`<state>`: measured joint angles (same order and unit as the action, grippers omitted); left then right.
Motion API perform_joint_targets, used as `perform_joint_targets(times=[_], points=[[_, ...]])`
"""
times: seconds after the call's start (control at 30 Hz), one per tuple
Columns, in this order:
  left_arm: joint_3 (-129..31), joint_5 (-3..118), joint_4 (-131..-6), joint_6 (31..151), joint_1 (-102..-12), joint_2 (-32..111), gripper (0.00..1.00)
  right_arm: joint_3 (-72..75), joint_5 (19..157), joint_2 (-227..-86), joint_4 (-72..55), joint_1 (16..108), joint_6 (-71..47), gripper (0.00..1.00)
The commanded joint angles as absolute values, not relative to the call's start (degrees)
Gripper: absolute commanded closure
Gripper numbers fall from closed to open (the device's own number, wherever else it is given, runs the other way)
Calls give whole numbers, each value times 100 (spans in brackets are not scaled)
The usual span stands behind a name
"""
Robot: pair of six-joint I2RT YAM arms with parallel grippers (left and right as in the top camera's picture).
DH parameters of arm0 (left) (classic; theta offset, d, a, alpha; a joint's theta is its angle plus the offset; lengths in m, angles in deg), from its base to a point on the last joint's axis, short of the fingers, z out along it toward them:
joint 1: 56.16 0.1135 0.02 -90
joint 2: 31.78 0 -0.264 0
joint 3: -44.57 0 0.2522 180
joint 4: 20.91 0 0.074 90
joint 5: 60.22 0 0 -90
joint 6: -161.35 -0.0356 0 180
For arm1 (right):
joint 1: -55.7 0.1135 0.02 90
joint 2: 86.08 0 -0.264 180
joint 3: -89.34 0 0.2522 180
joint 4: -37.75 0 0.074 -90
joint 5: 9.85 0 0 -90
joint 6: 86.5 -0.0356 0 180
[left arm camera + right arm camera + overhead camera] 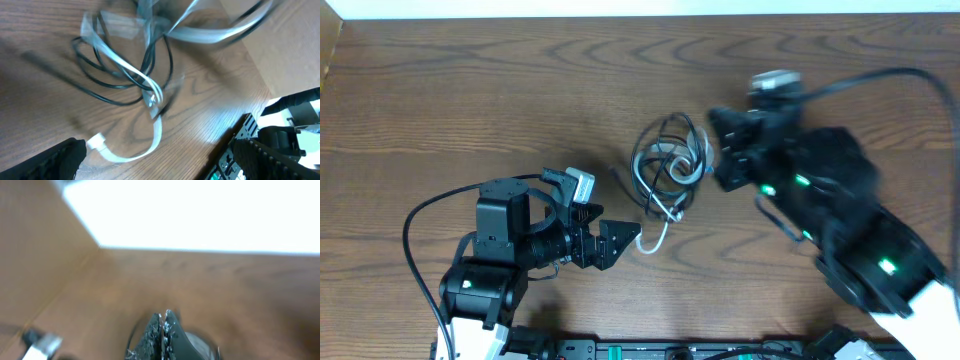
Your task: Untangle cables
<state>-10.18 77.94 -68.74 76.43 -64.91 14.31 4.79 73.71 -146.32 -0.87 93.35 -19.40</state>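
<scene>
The cables lie in one tangle mid-table: a black cable (669,124) loops through a white cable (686,166), whose tail ends in a small plug (646,246). My left gripper (618,225) stands open just left of that tail. In the left wrist view the black cable (100,95) and the white cable (156,136) cross above the gripper (160,165), and the white plug (97,144) lies beside the left finger (50,162). My right gripper (713,152) is shut at the tangle's right edge. The blurred right wrist view shows the gripper (163,325) shut, with blurred curves either side; a pinched cable cannot be made out.
A black rail with electronics (650,350) runs along the table's front edge and shows in the left wrist view (235,150). The table's edge (257,75) lies to the right there. A thick black arm wire (415,215) arcs at the left.
</scene>
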Motion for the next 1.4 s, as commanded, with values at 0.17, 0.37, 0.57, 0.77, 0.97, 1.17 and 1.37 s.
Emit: perform_joint_targets(times=[0.17,0.37,0.57,0.77,0.97,1.17,1.37], points=[[-1121,7928,-6511,7604,-6504,1422,0,322,6877,-14219,90,9361,-2160,98],[-1121,7932,-6460,7637,-6504,1420,0,326,6543,-14648,-756,9361,-2186,94],[-1121,7702,-6482,7632,-6502,1422,0,326,6383,-15762,-2677,9361,-3061,30],[-1121,7104,-6738,7630,-6502,1422,0,326,7100,-16783,-3090,9361,-2466,13],[-1121,7106,-6766,7630,-6502,1422,0,326,7173,-17751,-2751,9361,-803,12],[-1121,6970,-6889,7628,-6502,1422,0,326,7651,-18661,-2745,9363,-458,18],[-1121,6738,-6957,7628,-6502,1422,0,326,8101,-18873,-2869,9370,-783,28]])
